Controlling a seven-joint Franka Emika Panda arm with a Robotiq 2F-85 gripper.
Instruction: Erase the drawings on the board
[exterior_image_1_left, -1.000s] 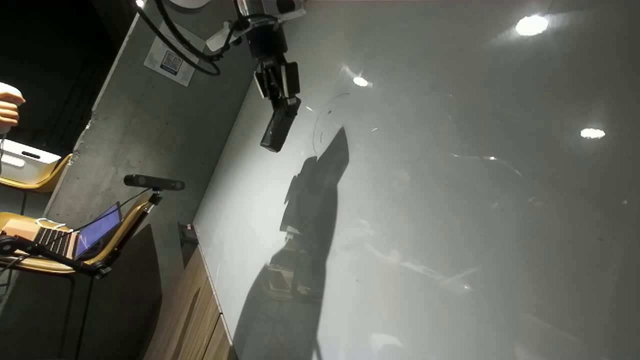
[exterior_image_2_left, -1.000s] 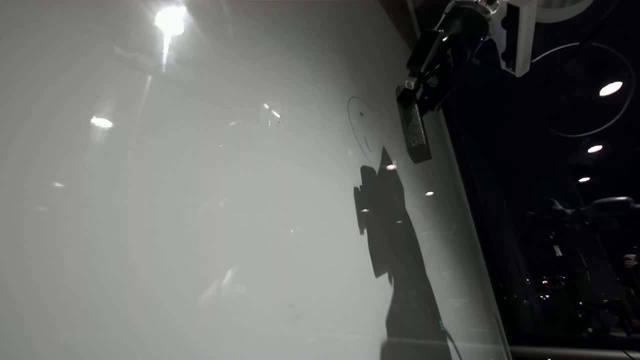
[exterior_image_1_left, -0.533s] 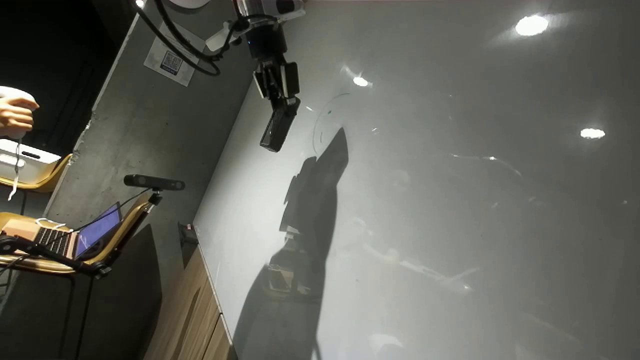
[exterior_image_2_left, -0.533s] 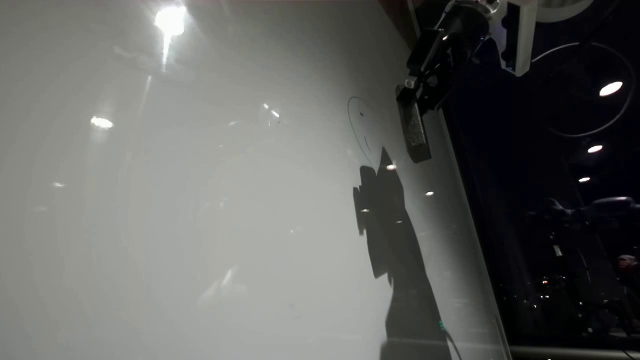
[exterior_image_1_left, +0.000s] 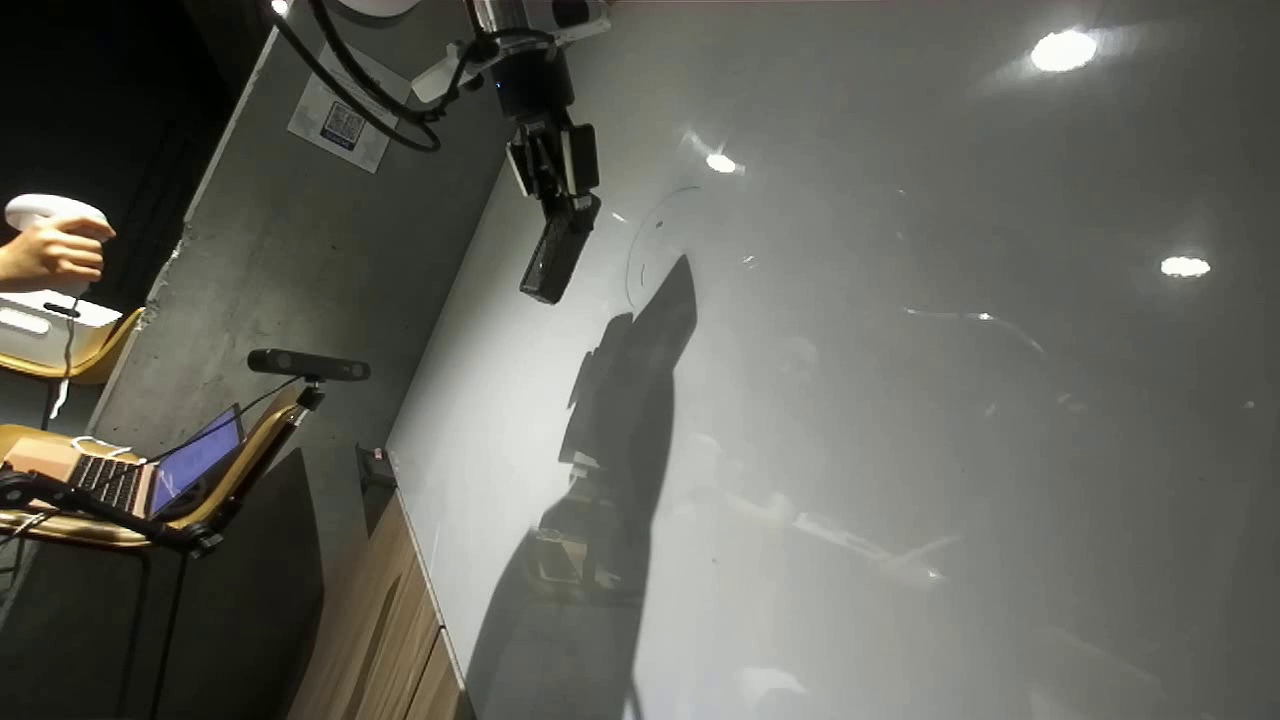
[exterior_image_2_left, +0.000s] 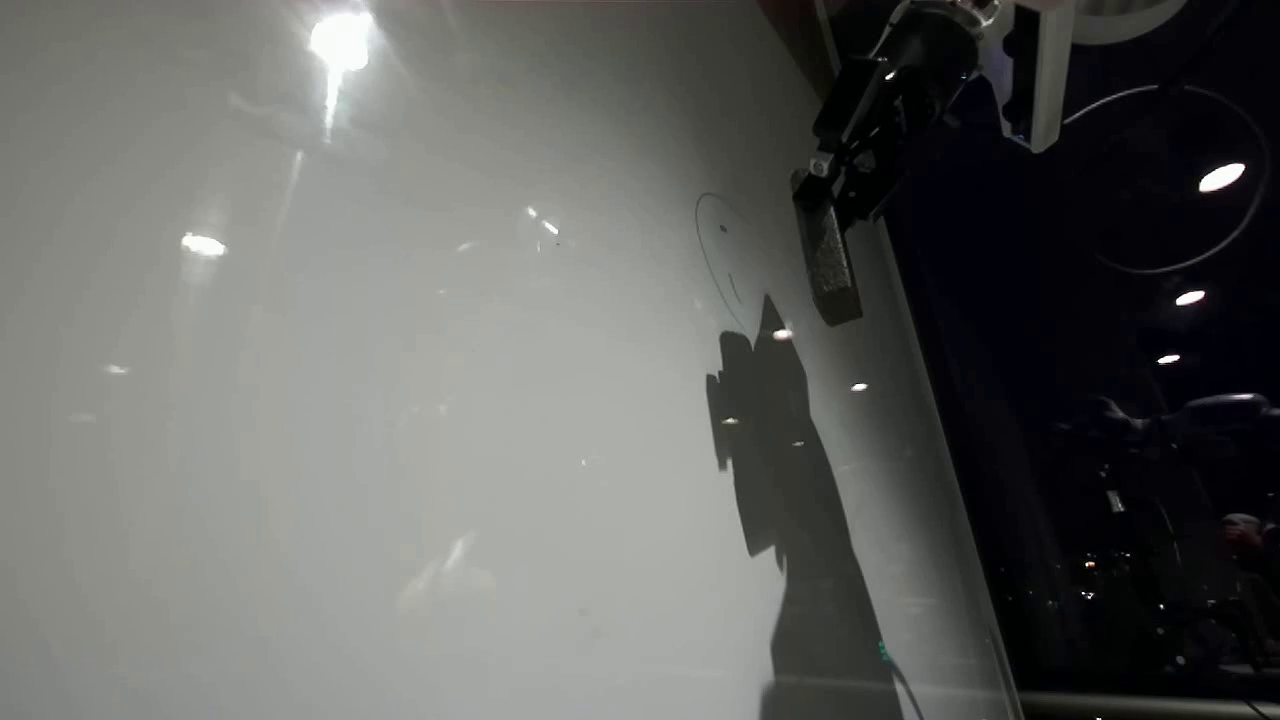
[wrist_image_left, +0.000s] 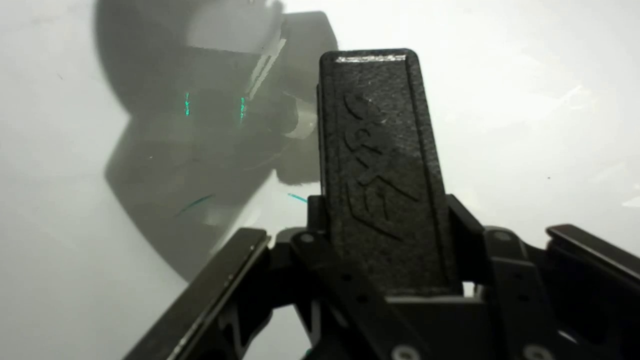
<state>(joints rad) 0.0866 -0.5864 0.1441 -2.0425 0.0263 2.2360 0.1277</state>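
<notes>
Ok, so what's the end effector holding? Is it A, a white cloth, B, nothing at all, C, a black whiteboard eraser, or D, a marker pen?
C: the wrist view shows a black whiteboard eraser, a long block with lettering on its face, clamped in the end effector, and it juts out from there in both exterior views.

A yellow chair (exterior_image_1_left: 257, 436) stands near a grey wall (exterior_image_1_left: 270, 255).
</notes>
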